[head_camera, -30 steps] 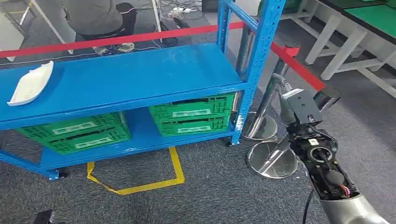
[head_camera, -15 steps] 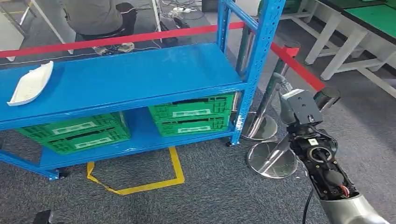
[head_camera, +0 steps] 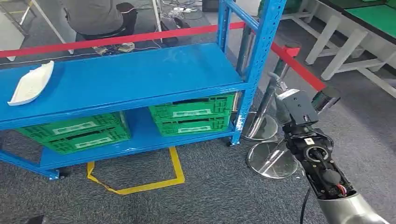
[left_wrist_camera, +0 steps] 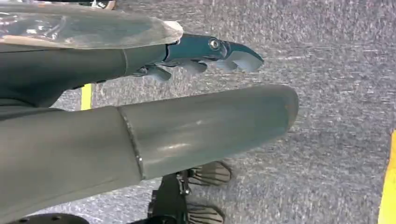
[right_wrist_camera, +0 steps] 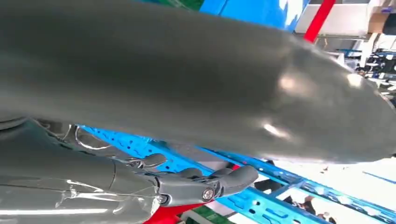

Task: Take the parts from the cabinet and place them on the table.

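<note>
Part, a white curved plastic shell (head_camera: pixel 31 84), lies upper left on the blue metal shelf (head_camera: pixel 140 74), long axis diagonal, well apart from my right hand (right_wrist_camera: pixel 187 184); both hands' fingers loosely apart, empty; left hand (left_wrist_camera: pixel 205 51) hanging.

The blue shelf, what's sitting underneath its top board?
Under the blue shelf top, green crates stand stacked in pairs on the lower board, one pair left, one right. Their contents are hidden, as is the space behind them.
</note>
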Tool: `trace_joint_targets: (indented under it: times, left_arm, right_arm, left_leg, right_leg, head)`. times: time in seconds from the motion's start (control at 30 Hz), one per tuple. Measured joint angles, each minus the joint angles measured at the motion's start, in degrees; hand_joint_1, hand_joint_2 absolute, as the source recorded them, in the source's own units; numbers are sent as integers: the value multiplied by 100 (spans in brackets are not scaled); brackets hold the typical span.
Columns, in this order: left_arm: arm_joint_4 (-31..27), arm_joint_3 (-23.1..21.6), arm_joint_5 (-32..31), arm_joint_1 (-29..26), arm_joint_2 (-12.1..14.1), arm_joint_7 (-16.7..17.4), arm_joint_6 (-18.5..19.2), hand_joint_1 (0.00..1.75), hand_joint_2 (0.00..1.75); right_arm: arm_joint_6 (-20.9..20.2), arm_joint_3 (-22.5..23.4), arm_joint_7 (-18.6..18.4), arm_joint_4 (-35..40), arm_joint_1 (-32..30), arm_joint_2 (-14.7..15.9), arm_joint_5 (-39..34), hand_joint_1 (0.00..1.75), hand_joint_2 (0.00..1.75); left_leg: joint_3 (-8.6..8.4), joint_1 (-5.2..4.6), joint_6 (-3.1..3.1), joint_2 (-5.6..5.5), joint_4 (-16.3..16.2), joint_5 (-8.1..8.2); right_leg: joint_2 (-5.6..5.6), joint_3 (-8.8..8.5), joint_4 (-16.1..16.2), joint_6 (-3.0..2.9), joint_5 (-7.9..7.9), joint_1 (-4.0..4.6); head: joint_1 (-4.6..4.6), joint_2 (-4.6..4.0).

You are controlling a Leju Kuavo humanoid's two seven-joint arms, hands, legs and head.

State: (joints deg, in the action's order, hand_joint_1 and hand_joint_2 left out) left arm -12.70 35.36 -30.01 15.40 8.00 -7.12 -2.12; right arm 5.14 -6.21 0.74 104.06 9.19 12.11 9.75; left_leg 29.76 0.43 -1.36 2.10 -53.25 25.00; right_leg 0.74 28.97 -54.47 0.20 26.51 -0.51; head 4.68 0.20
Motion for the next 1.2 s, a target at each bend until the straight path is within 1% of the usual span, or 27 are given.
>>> trace_joint_targets:
  times: [0.37,1.2]
  left_arm:
    - [0,0,-87,-2,0,2,-61,0,0]
    - [0,0,-107,-1,-7,28,-26,0,0]
  right_arm:
    - [-39,-74,13,0,29,-2,-50,0,0]
    - [-98,-133,2,4,-16,-2,-76,0,0]
  left_leg:
    - [-1,0,0,0,0,0]
    - [-1,0,0,1,0,0]
  right_leg:
    - [0,2,0,0,0,0]
    - [-1,4,0,0,0,0]
  head:
    - [0,0]
    - [0,0]
